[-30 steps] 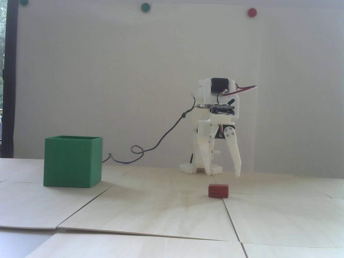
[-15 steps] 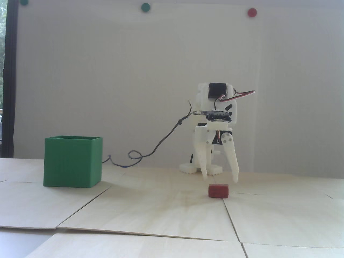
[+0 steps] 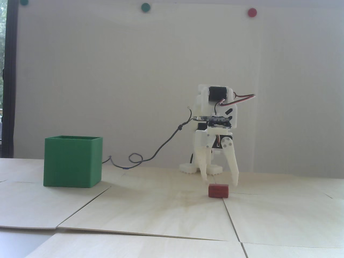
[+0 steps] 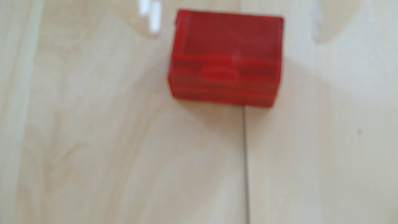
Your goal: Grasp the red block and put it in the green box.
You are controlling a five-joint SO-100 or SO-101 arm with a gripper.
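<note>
The red block (image 3: 218, 190) lies on the pale wooden table, right of centre in the fixed view. It fills the upper middle of the wrist view as the red block (image 4: 226, 58). My white gripper (image 3: 221, 182) hangs open just above and behind it, one fingertip to each side of the block and neither touching it. In the wrist view the gripper (image 4: 233, 28) shows only as two blurred pale tips at the top edge, either side of the block. The green box (image 3: 72, 161) stands upright, top open, far to the left of the block.
A dark cable (image 3: 158, 147) runs from the arm across the table toward the box. Seams (image 3: 231, 220) divide the wooden boards. Green and red discs (image 3: 252, 12) are stuck on the white back wall.
The gripper has come down toward the red block and its fingertips now flank the block's top. The block and the box have stayed put.
</note>
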